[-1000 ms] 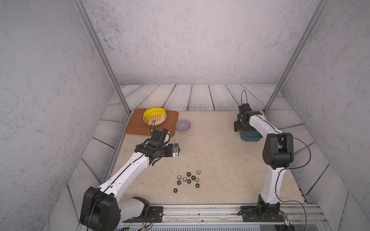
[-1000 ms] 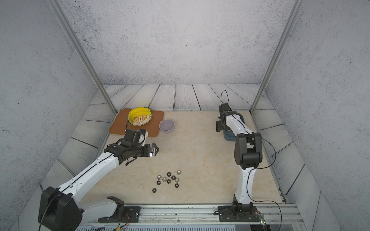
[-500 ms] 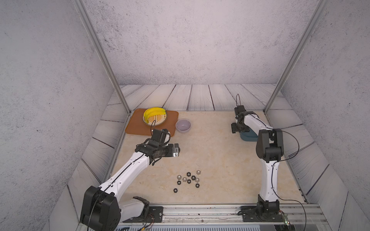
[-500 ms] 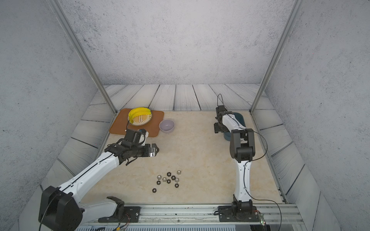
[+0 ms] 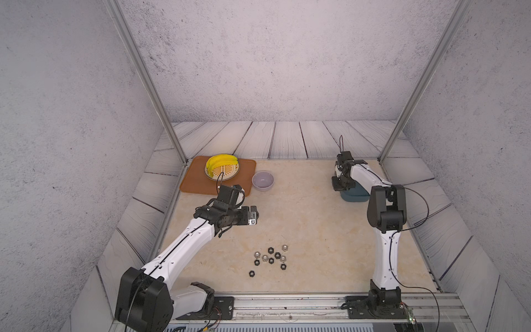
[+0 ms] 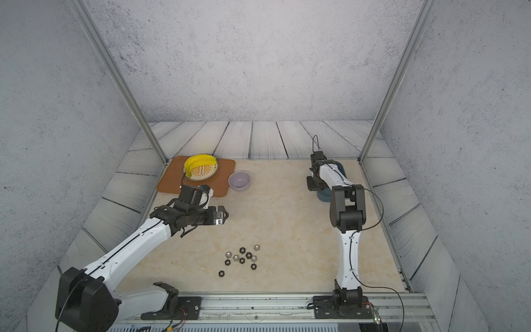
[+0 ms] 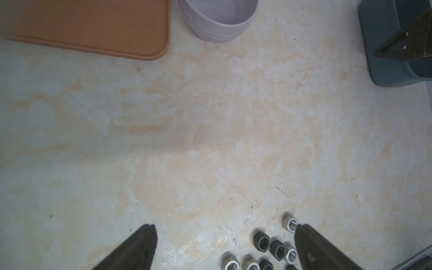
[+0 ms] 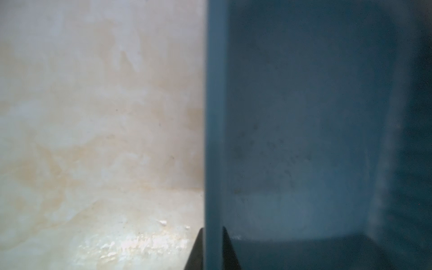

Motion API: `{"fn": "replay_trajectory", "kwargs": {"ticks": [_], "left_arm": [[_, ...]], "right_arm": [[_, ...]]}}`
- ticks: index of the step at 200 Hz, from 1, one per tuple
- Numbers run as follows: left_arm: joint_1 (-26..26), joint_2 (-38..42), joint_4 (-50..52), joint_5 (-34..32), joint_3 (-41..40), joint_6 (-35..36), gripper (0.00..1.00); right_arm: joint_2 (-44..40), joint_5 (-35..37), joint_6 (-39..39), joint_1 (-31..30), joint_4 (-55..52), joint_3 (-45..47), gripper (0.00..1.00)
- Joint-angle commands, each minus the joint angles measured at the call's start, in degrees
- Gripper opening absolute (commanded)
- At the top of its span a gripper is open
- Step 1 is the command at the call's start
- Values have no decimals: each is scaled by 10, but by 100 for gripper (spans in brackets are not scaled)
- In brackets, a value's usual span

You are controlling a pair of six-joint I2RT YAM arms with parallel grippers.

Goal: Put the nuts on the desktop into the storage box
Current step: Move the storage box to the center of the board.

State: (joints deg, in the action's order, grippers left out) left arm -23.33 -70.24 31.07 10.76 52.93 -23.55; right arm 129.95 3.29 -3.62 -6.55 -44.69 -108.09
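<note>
Now the desktop (image 5: 301, 215) carries the storage box (image 5: 355, 197) near its far right corner, one wall pinched by the right gripper (image 8: 212, 230), jaws closed on it. The left gripper (image 7: 224, 225) hovers wide open, empty, near the nuts (image 5: 270, 258) by the front edge. Best slide the box low and level toward them.

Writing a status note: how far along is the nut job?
Done: nothing; no nuts show in the box. In hand: the right gripper is shut on the box wall, and the left gripper hangs open near the nuts. Left: every nut, all lying clustered on the desktop.
</note>
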Motion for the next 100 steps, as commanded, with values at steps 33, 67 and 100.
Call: {"fn": "replay_trajectory", "kwargs": {"ticks": [33, 67, 100], "left_arm": [[-3, 25, 14, -9, 16, -12, 98], [-3, 40, 6, -15, 10, -24, 98], [-3, 47, -17, -6, -5, -38, 98]], "right_arm": [[-94, -145, 3, -2, 29, 85, 6], [-177, -178, -25, -23, 94, 214, 6], [-220, -137, -32, -86, 111, 279, 6]]}}
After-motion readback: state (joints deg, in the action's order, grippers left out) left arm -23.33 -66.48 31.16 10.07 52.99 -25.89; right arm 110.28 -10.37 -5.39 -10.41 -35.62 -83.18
